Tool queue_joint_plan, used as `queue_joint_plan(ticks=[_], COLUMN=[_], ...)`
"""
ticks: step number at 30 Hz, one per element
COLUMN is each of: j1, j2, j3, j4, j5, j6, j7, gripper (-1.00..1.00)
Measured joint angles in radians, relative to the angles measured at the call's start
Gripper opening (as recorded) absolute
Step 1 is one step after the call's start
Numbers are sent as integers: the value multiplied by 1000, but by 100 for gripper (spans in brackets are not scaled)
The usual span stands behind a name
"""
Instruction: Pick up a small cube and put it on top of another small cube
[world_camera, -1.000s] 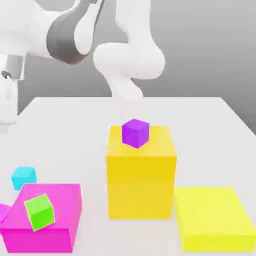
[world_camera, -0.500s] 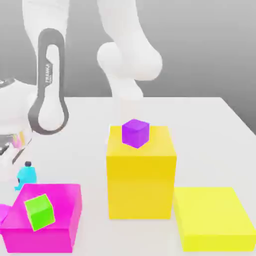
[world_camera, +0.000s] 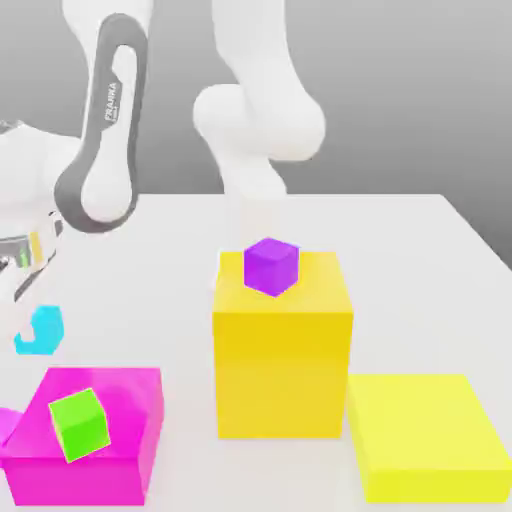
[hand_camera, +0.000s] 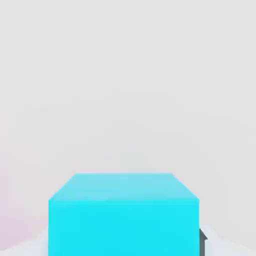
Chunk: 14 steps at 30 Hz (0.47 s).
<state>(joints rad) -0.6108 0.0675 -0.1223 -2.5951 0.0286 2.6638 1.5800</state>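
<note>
end effector (world_camera: 38, 325) apparently gripping cyan cube (hand_camera: 123, 215)

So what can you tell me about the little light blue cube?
The small plain cyan cube is a smooth, matte block with flat faces and sharp edges, far smaller than the big magenta block beside it. In the exterior view it sits at the left, tilted, clear of the white table, with the white tool shut on it and covering part of it. In the hand view it looms close, lighter on one face than the other, with bare table behind.
</note>
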Motion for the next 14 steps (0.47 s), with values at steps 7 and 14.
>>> queue_joint_plan(ticks=[7,14], j1=[242,242], j2=[-47,53], j3=[106,92], j4=[223,212], j5=[-25,-21], j6=[-269,-159], j7=[275,295], gripper=[-100,100])
